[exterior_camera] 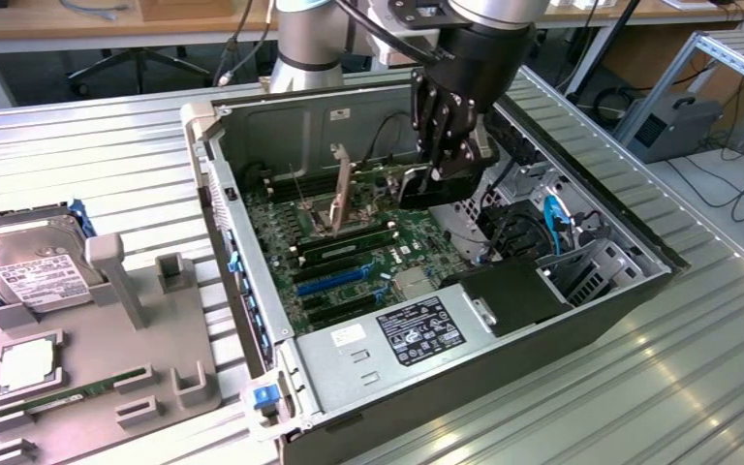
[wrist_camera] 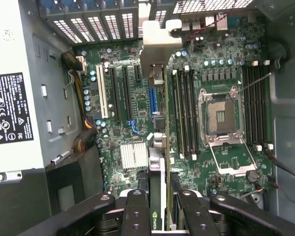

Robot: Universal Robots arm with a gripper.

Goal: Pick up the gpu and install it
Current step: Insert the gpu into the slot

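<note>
The gpu [exterior_camera: 379,186] stands on edge inside the open computer case [exterior_camera: 217,184], its silvery bracket [exterior_camera: 338,194] towards the case's rear wall. My gripper [exterior_camera: 449,167] reaches down into the case and is shut on the card's end away from the bracket. The wrist view looks along the card's top edge: the gpu [wrist_camera: 159,167] runs from between my two black fingers [wrist_camera: 137,209] to its bracket [wrist_camera: 156,46]. It hangs over the motherboard [wrist_camera: 132,142], in line with the blue slot [wrist_camera: 152,101]. Whether the card touches the slot, I cannot tell.
A boxy power supply [exterior_camera: 398,337] fills the case's near corner. The open CPU socket [wrist_camera: 219,115] and memory slots [wrist_camera: 186,113] lie beside the card. On the exterior view's left, a grey fixture [exterior_camera: 101,358] carries a hard drive [exterior_camera: 30,266] and a memory stick [exterior_camera: 49,402].
</note>
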